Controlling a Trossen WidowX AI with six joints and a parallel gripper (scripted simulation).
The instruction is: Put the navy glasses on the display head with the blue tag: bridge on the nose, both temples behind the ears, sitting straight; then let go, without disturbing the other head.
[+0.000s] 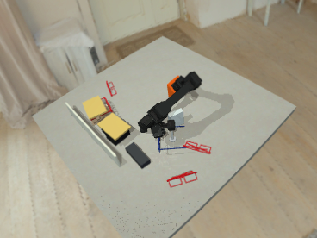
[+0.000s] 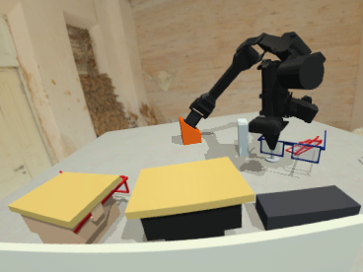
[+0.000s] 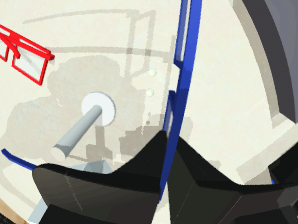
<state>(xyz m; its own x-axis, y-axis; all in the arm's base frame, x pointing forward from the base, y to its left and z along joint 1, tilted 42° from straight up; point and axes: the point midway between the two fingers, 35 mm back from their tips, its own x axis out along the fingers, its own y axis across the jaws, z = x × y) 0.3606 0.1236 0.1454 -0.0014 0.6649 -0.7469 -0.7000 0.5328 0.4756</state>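
Observation:
The navy glasses [image 1: 172,148] [image 2: 291,143] [image 3: 188,75] hang above the table with temples spread. My gripper [image 1: 159,136] [image 2: 272,148] [image 3: 165,136] is shut on their front frame, near one lens. The glasses are well away from both heads. A beige head [image 2: 99,217] [image 1: 95,107] with a yellow top wears red glasses. A black head [image 2: 192,223] [image 1: 114,125] with a yellow top stands beside it and shows no glasses. No blue tag can be made out on either head.
A pale panel [image 1: 93,134] [image 2: 182,253] runs along the heads. A dark block [image 1: 138,155] [image 2: 306,204] lies beside the black head. A thin stand [image 2: 271,159] [image 3: 80,132] and a pale block [image 1: 177,117] [image 2: 243,138] are near the gripper. Red glasses [image 1: 198,147] [image 3: 30,60] lie beyond.

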